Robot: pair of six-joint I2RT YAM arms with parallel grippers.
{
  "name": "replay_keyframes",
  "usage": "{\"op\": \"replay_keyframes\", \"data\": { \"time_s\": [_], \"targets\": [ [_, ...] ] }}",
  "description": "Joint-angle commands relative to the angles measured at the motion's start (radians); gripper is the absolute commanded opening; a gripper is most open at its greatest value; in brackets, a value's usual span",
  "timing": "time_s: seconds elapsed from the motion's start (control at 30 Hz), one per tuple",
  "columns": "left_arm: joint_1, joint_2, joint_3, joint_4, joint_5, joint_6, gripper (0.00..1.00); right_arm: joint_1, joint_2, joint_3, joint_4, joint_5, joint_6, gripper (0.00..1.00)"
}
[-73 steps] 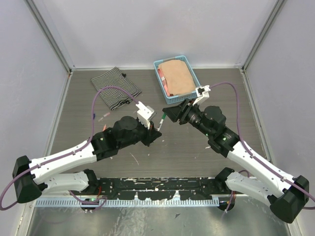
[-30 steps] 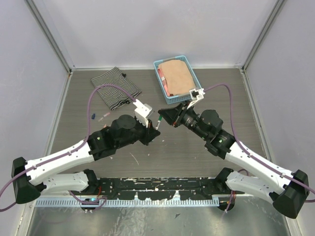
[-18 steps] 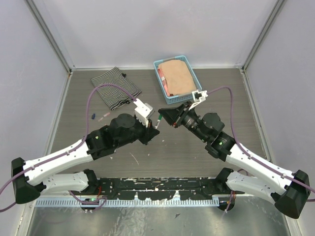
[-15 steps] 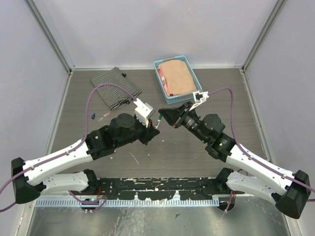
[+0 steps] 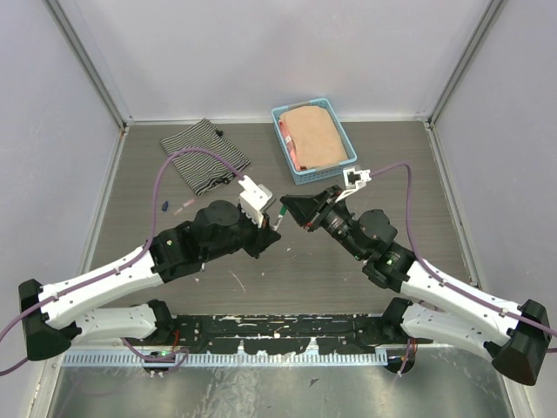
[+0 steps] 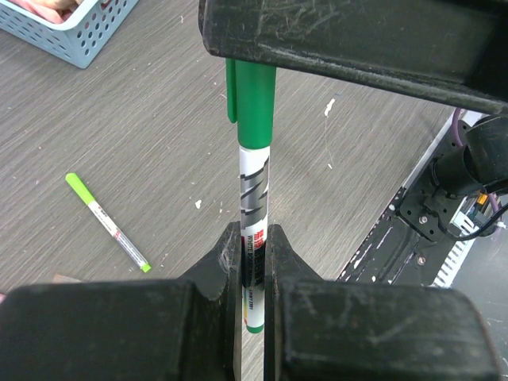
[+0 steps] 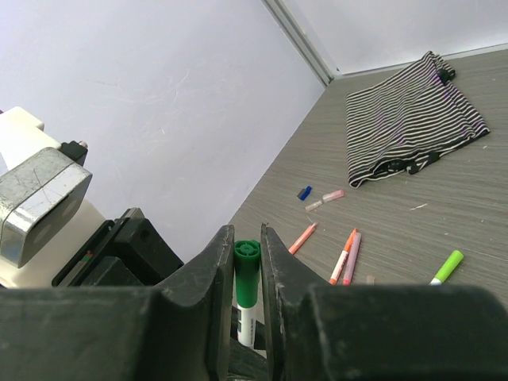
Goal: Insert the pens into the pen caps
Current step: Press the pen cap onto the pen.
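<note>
The pen [image 6: 254, 198], a white barrel with green ends, is clamped low on its barrel in your left gripper [image 6: 252, 248], jaws closed tight on it. Just beyond those fingertips, the green cap [image 6: 251, 103] sits over the pen's tip, pinched in your closed right gripper [image 7: 248, 248]. Expect light, stiff, slick plastic that may slide or pivot, so grip mid-barrel and the cap's sides. Farther out, left of the left gripper, a lime pen [image 6: 106, 231] lies on the table [image 6: 159, 143].

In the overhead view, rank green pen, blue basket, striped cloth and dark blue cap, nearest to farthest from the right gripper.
1. The green pen, gripped in the right gripper.
2. The blue basket, just behind.
3. The striped cloth, back left.
4. The dark blue cap, far left.
</note>
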Motion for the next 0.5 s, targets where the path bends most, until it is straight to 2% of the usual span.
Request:
{"op": "replay_keyframes", "data": {
  "time_s": [0.0, 0.23, 0.47],
  "targets": [
    [0.012, -0.026, 0.123, 0.327, -0.054, 0.019, 0.0, 0.084, 0.025, -0.065, -0.252, -0.193, 0.01, 0.0],
    [0.011, -0.017, 0.142, 0.329, -0.05, 0.03, 0.0, 0.111, 0.031, -0.089, -0.25, -0.202, 0.004, 0.0],
    [0.012, -0.011, 0.154, 0.325, -0.047, 0.039, 0.0, 0.15, 0.04, -0.073, -0.33, -0.114, -0.051, 0.0]
  ]
}}
